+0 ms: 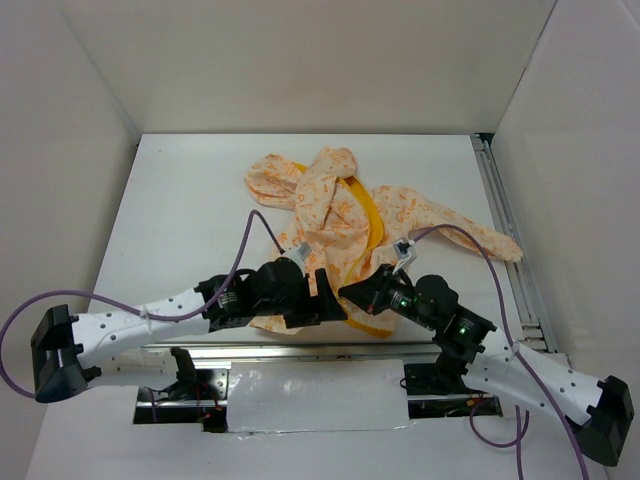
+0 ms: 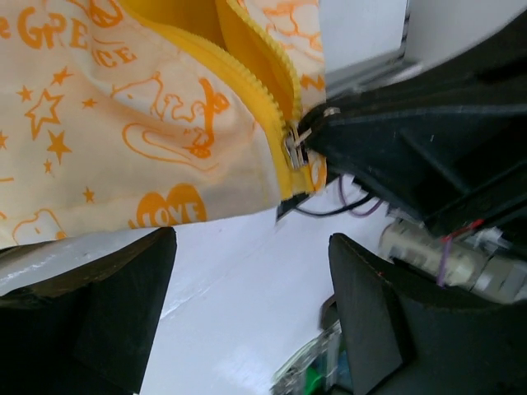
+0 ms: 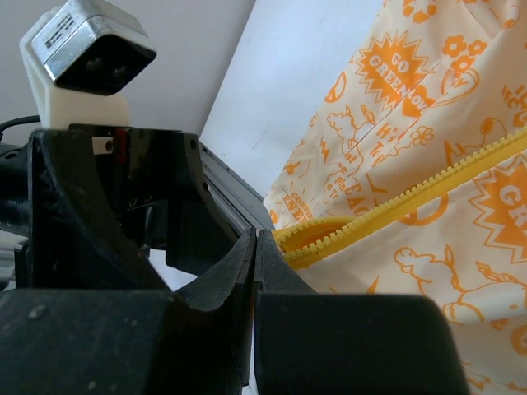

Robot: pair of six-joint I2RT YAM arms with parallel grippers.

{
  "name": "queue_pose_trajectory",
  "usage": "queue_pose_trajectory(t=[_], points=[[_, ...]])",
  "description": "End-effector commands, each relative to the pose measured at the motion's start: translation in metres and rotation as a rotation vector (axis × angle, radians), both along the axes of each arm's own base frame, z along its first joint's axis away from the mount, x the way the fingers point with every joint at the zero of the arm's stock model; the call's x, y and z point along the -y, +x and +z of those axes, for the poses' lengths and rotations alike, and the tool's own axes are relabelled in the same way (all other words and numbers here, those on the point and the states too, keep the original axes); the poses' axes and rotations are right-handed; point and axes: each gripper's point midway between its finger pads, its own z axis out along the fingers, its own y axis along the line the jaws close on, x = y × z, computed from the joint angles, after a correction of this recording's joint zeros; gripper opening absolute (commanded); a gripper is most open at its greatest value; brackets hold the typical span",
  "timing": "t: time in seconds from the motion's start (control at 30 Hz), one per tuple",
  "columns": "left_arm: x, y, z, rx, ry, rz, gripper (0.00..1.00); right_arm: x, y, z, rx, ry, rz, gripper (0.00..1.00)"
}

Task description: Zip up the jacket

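Note:
The jacket [image 1: 340, 215] lies crumpled in the middle of the table, cream with orange print and a yellow zipper strip [image 1: 368, 215]. In the left wrist view the jacket hem [image 2: 123, 123] shows with the zipper slider [image 2: 292, 152] at the bottom end of the yellow teeth. My right gripper [image 1: 350, 290] is shut, its black tip [image 2: 370, 136] pinching the slider's pull tab. In the right wrist view its jaws [image 3: 256, 234] are pressed together at the zipper's end [image 3: 329, 239]. My left gripper [image 1: 322, 296] is open and empty [image 2: 251, 243], held well above the bare table just below the hem.
The white table [image 1: 190, 200] has a metal rail [image 1: 505, 230] along its right side and white walls around it. Purple cables [image 1: 250, 235] loop over both arms. The left arm's wrist camera block [image 3: 82, 58] sits close to the right gripper.

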Motion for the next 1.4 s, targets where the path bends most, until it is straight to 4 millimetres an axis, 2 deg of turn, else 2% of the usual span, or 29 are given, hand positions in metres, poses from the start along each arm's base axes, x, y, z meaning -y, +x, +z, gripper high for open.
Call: queue_pose_trajectory(t=[0.0, 0.07, 0.17, 0.4, 0.63, 0.77, 0.87, 0.97, 1.03, 1.23, 1.3, 1.33, 1.37], points=[[0.003, 0.019, 0.022, 0.002, -0.079, 0.152, 0.86, -0.002, 0.001, 0.013, 0.022, 0.056, -0.008, 0.00], [0.005, 0.028, 0.027, 0.025, -0.100, 0.196, 0.78, -0.003, 0.001, 0.012, 0.019, 0.056, -0.006, 0.00], [0.007, 0.035, 0.037, 0.043, -0.135, 0.228, 0.73, -0.004, 0.002, 0.009, 0.008, 0.051, -0.006, 0.00], [0.009, 0.042, 0.036, 0.031, -0.142, 0.276, 0.62, -0.004, 0.002, 0.013, 0.023, 0.086, -0.015, 0.00], [0.009, 0.045, 0.034, 0.013, -0.145, 0.309, 0.32, -0.002, 0.000, 0.014, 0.037, 0.104, -0.008, 0.00], [0.014, 0.046, 0.036, 0.034, -0.144, 0.289, 0.28, -0.005, -0.005, 0.016, 0.047, 0.117, 0.020, 0.00], [0.016, 0.047, 0.032, 0.023, -0.123, 0.292, 0.21, -0.006, -0.007, 0.016, 0.054, 0.116, 0.027, 0.00], [0.022, 0.048, 0.036, 0.080, -0.136, 0.238, 0.11, -0.008, -0.008, 0.015, 0.071, 0.100, 0.039, 0.00], [0.024, 0.048, 0.034, 0.089, -0.131, 0.226, 0.00, -0.010, -0.010, 0.012, 0.071, 0.076, 0.051, 0.00], [0.024, 0.049, 0.029, 0.142, -0.113, 0.181, 0.00, -0.015, -0.014, 0.007, 0.073, 0.063, 0.065, 0.00], [0.024, 0.045, 0.031, 0.175, -0.122, 0.140, 0.00, -0.009, -0.005, 0.004, 0.065, 0.035, 0.005, 0.00], [0.021, 0.042, 0.025, 0.178, -0.110, 0.123, 0.00, -0.005, 0.000, 0.002, 0.059, 0.022, -0.032, 0.00], [0.018, 0.039, 0.022, 0.179, -0.104, 0.106, 0.00, 0.005, 0.012, -0.003, 0.054, -0.006, -0.119, 0.00]])
